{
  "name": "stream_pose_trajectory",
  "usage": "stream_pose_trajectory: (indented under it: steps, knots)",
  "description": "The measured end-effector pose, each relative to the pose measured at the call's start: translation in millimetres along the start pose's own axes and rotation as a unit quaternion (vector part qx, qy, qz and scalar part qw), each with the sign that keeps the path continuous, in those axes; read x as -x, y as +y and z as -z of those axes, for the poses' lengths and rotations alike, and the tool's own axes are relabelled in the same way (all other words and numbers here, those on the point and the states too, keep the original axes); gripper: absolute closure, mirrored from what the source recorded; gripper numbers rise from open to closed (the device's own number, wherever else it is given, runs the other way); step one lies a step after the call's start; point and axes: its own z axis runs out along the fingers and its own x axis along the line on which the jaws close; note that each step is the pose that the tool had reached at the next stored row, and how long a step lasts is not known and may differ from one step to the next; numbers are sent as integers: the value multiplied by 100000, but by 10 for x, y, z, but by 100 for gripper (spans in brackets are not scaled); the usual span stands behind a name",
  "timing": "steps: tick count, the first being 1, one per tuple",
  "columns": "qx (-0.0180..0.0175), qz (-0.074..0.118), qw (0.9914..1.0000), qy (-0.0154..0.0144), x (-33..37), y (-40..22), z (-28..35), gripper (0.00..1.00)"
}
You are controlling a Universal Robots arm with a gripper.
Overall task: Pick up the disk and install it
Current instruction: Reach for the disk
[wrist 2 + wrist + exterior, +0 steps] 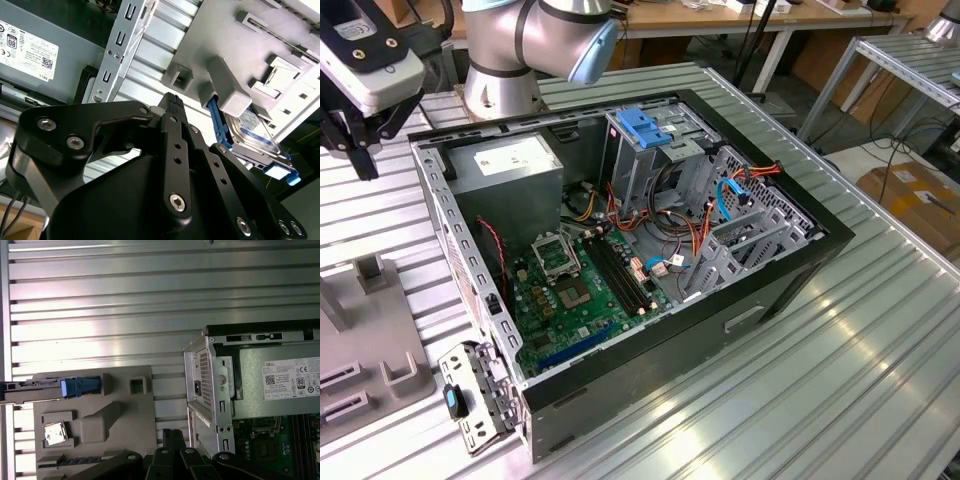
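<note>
Blue-railed disk point(251, 133) sits half-hidden in grey holder point(235, 97); gripper point(172, 101) is closed and empty.

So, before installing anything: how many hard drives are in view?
1: the disk sits slotted in the grey fixture beside the computer case; the drive cage may hide others.

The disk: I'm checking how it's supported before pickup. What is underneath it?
The disk stands on edge in a grey holder, which lies on the ridged metal table. A grey block of the holder covers one end, so its seat is hidden.
</note>
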Motion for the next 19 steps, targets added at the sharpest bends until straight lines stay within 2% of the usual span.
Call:
stream_pose_trajectory:
  steps: [6,11,19]
  knots:
    - [-1,-19,100000,-1,-4,6,0,89]
    - [2,-5,100000,-2,-25,52,-11,89]
    - [7,-6,100000,-9,-205,101,-31,89]
